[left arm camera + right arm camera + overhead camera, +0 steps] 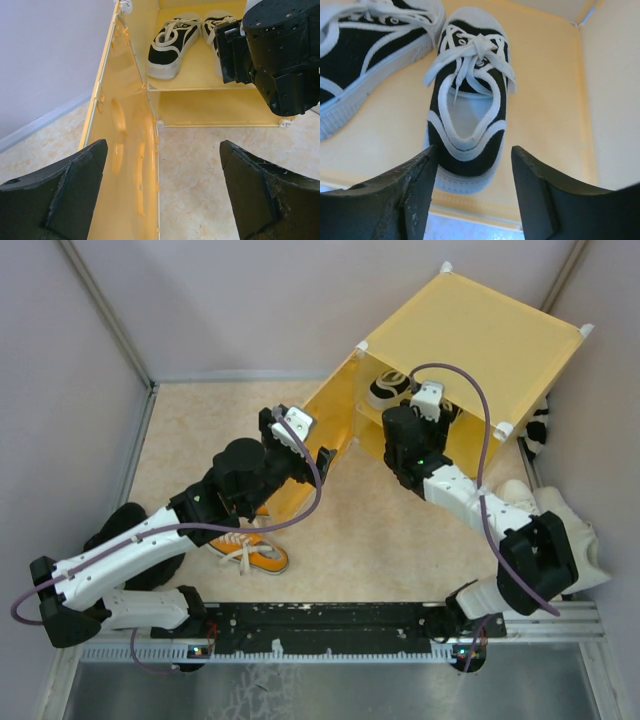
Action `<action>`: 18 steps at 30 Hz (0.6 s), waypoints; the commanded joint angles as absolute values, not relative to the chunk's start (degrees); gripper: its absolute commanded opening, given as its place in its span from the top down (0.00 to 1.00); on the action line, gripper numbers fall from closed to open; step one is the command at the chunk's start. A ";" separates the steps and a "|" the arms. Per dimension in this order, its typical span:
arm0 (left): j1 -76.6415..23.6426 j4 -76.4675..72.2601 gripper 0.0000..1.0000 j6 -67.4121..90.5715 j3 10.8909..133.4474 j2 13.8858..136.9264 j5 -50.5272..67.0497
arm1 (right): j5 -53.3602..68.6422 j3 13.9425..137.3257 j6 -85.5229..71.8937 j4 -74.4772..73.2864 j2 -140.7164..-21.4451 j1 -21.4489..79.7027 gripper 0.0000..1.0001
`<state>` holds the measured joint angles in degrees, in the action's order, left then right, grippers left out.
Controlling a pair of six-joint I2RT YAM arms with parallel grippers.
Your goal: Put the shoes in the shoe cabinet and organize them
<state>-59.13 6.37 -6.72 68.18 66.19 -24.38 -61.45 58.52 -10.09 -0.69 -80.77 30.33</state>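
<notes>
In the shoe cabinet (pixel 500 335), black-and-white pair (pixel 467 95) before parted right jaws; left jaws wide apart beside open door (pixel 125 140).

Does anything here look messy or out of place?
An orange shoe lies on the floor outside the cabinet, laces sprawled, while the black-and-white pair sits on its shelf. The cabinet also stands at an angle to the walls.

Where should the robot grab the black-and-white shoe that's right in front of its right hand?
Pinch the black-and-white sneaker across its heel, one finger on each side, coming straight in through the shoe cabinet's open front. It stands upright on the shelf with its heel facing outward at the edge, and the right gripper sits open right behind it.
</notes>
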 commanded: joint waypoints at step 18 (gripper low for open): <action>-58.97 11.29 0.02 -5.58 66.32 66.69 -25.60 | -58.16 66.41 -2.80 24.94 -94.05 26.88 0.62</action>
<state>-59.11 6.33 -7.14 68.14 66.19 -24.43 -58.89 63.26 -3.53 18.59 -90.45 28.49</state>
